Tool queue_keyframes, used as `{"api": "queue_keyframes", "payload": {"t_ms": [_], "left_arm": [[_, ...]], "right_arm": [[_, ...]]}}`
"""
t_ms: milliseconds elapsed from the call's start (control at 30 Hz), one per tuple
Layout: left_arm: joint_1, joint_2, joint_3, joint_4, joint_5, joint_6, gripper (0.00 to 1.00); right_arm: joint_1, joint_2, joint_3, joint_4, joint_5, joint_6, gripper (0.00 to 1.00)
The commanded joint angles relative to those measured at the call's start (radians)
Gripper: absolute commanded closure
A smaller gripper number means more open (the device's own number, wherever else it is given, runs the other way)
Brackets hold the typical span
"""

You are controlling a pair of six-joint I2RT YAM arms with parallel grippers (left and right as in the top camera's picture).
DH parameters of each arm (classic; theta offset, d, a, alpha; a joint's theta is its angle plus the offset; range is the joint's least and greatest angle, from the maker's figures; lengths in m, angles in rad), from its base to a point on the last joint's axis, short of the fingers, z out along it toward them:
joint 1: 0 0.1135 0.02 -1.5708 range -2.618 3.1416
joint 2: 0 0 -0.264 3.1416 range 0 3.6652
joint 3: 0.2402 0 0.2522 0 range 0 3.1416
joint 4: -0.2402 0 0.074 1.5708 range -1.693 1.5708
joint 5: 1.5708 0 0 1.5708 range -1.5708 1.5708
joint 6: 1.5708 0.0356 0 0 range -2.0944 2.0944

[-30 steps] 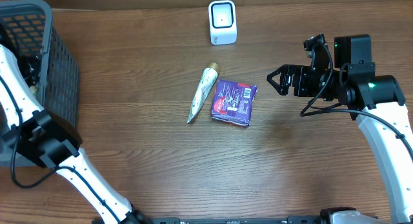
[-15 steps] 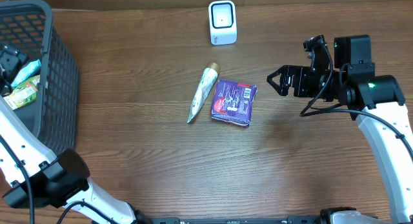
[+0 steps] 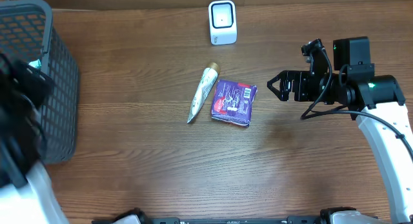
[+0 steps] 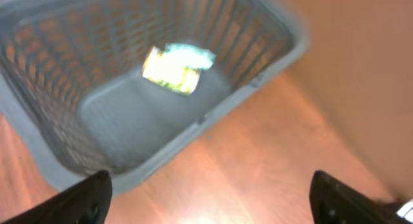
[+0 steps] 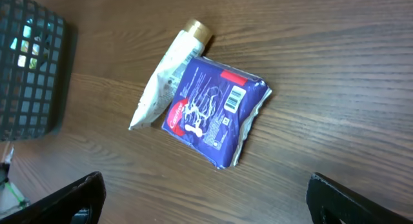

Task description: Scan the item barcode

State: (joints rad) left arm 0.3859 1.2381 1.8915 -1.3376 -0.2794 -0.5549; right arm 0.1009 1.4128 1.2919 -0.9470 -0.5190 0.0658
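Left arm has swung up above the basket (image 3: 61,88). The left claw (image 4: 206,201) hangs over it, fingers apart and empty (two blurred items lie inside). The right claw (image 3: 275,86), fingers apart, has barely shifted. The purple packet (image 3: 233,102) lies barcode-up on the bench (image 3: 161,166), against the tube (image 3: 202,93). Judgement: its scan is not yet begun. Count on bench: one packet, one tube, one scanner (image 3: 222,22), one basket.

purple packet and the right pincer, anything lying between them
nothing, just bare table between the purple packet and the open right pincer; the overhead view shows it
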Motion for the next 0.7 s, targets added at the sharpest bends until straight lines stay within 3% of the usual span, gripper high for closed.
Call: {"api": "queue_keyframes", "payload": {"t_ms": [0, 133, 267, 367, 500, 667], "left_arm": [[-0.058, -0.201, -0.281, 0.213, -0.178, 0.064, 0.08], [-0.057, -0.27, -0.418, 0.477, -0.174, 0.163, 0.06], [-0.011, -0.195, -0.37, 0.66, -0.208, 0.251, 0.04], [0.077, -0.08, -0.264, 0.667, -0.167, 0.255, 0.04], [0.217, 0.113, -0.095, 0.59, -0.017, 0.161, 0.05], [0.335, 0.301, -0.024, 0.529, 0.104, 0.079, 0.03]], "right_arm": [[0.008, -0.002, 0.016, -0.006, 0.003, -0.042, 0.0], [0.008, -0.002, 0.016, -0.01, 0.002, -0.041, 0.0], [0.008, -0.002, 0.016, -0.035, 0.003, -0.042, 0.0], [0.008, -0.002, 0.016, -0.05, 0.003, -0.042, 0.0], [0.008, -0.002, 0.016, -0.058, 0.003, -0.042, 0.0], [0.008, -0.002, 0.016, -0.061, 0.003, -0.042, 0.0]]}}
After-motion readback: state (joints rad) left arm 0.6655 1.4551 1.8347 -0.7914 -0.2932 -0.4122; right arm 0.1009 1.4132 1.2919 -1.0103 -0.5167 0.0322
